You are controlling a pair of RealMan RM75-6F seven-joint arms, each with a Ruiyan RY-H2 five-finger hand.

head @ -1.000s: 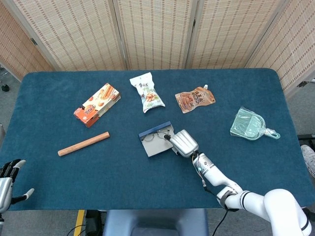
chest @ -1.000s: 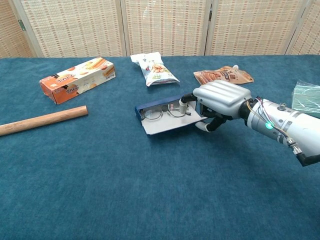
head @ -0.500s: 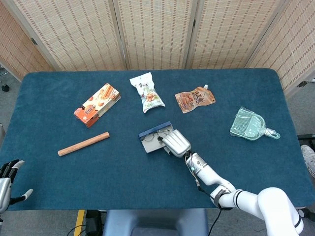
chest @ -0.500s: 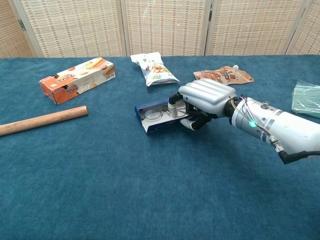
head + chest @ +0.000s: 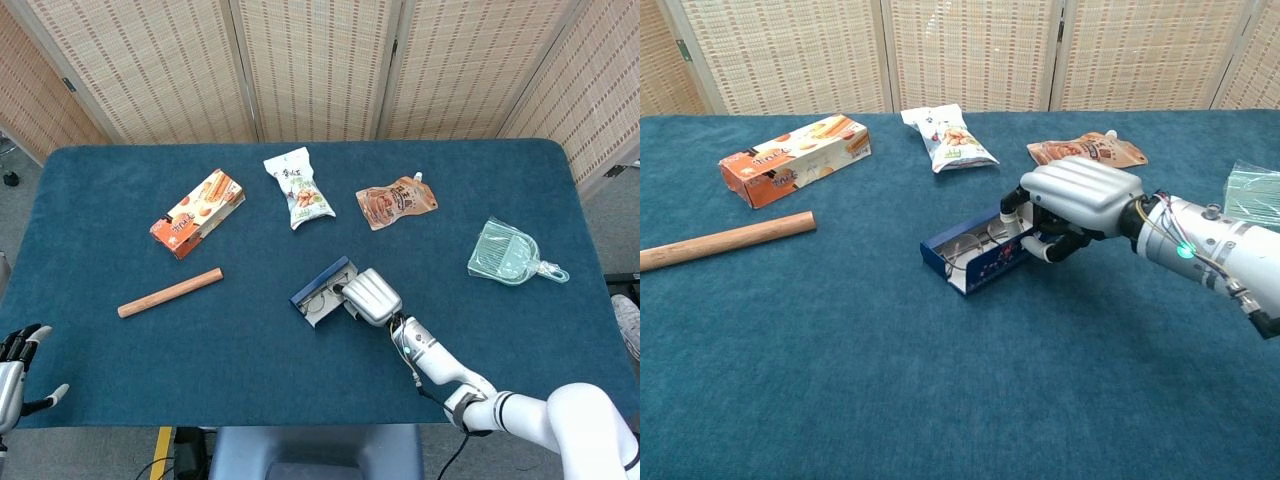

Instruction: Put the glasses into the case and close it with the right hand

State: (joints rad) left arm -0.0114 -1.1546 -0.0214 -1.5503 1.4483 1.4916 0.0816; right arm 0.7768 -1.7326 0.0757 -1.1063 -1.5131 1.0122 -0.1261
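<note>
While the glasses (image 5: 975,245) lie inside the open case (image 5: 975,262) at mid-tabletop (image 5: 300,380), the right hand (image 5: 1072,205) grips the case's right end, fingers curled over its lid flap. The case's long axis runs diagonally, its free end pointing left and away from this hand. The left hand (image 5: 18,365) hangs open at the far left edge, well apart. Judgement: closing falls to the right hand, already in contact.
</note>
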